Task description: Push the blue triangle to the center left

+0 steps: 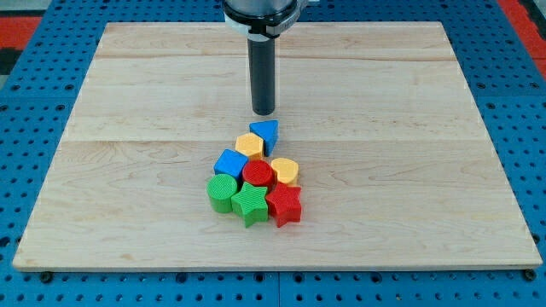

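The blue triangle (266, 134) lies on the wooden board (128, 128) just below the middle, at the top of a tight cluster of blocks. My tip (264, 112) stands right above the triangle's upper edge, touching it or nearly so. Just left of the triangle and below it sits a yellow hexagon (249, 145). A blue cube (230, 163), a red cylinder (258, 175) and a yellow heart (285, 170) follow below.
The bottom of the cluster holds a green cylinder (223, 194), a green star (250, 204) and a red star (285, 205). The board rests on a blue pegboard (34, 102).
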Tool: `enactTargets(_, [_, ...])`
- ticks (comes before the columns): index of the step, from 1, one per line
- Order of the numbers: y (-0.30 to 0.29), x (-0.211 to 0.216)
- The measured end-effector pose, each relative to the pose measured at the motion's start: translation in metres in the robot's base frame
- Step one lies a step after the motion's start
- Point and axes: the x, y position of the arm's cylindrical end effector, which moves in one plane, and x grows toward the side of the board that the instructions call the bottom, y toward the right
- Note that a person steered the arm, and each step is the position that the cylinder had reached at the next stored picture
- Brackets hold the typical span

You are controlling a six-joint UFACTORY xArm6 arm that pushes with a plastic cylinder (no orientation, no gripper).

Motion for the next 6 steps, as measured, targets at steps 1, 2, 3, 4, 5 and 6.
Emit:
enactTargets(1, [0.000,0.000])
enactTargets(2, [0.000,0.000])
enactTargets(3, [-0.001,0.002])
enactTargets(4, [0.056,0.008])
enactTargets(5, [0.078,0.030])
enactTargets(6, [0.041,0.051])
